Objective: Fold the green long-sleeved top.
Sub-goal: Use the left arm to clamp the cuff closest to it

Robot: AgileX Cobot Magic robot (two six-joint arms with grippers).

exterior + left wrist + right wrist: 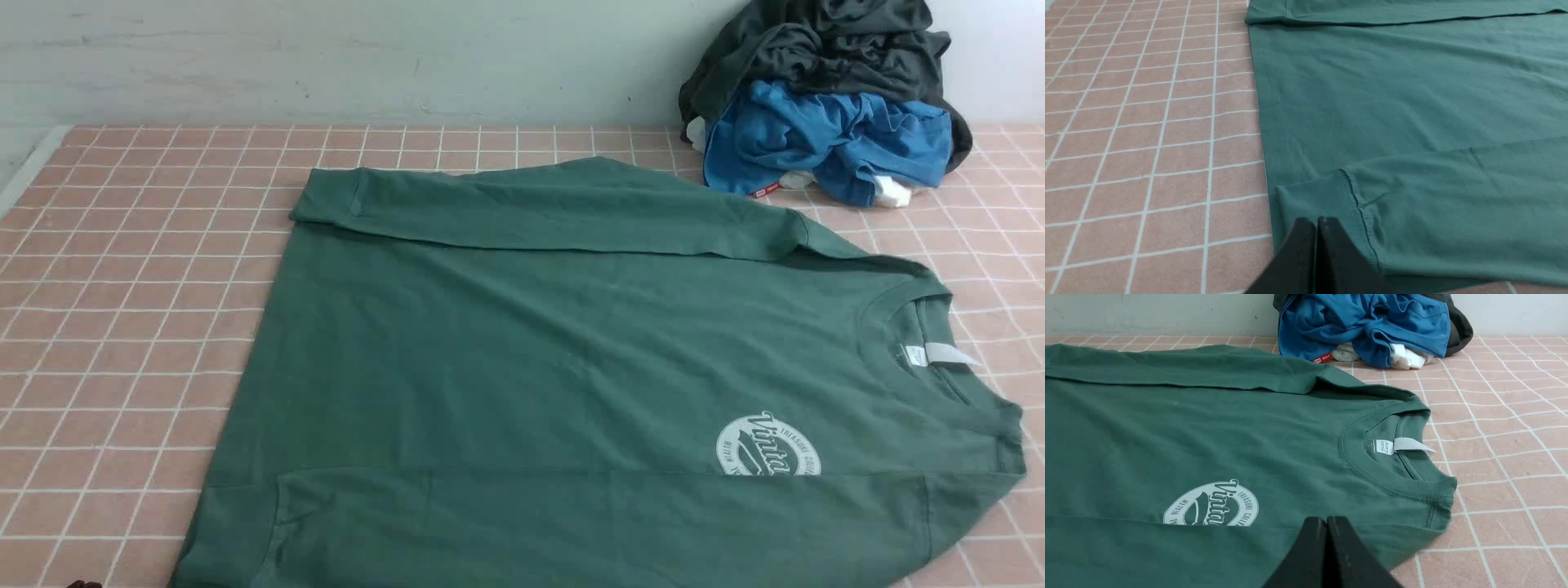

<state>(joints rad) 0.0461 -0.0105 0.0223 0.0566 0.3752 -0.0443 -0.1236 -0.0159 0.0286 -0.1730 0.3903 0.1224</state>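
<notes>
The green top [571,343] lies flat on the bench [122,286], which has a pink cover with a white grid. The collar [878,343] is toward the right and the hem toward the left.

Both sleeves are folded in over the body. The far sleeve [555,208] runs along the far edge and the near sleeve [571,523] along the near edge, ending in its ribbed cuff [1323,200] by the hem.

A round white logo [767,445] sits on the chest. It reads "Vinta" in script, with "TREASURE COLLE" and "WEALTH" around the ring — the near sleeve covers the rest. Inside the collar is a white neck tag [939,354]; its print is too small to read.

The left gripper [1317,222] is clenched, its black fingers pressed together with nothing between them, just over the cuff. The right gripper [1327,518] is likewise clenched and empty, above the near sleeve below the logo.

At the far right against the wall sits a pile [824,106] of black, blue and white clothes — a small red label [1325,357] shows at its foot, its writing illegible.
</notes>
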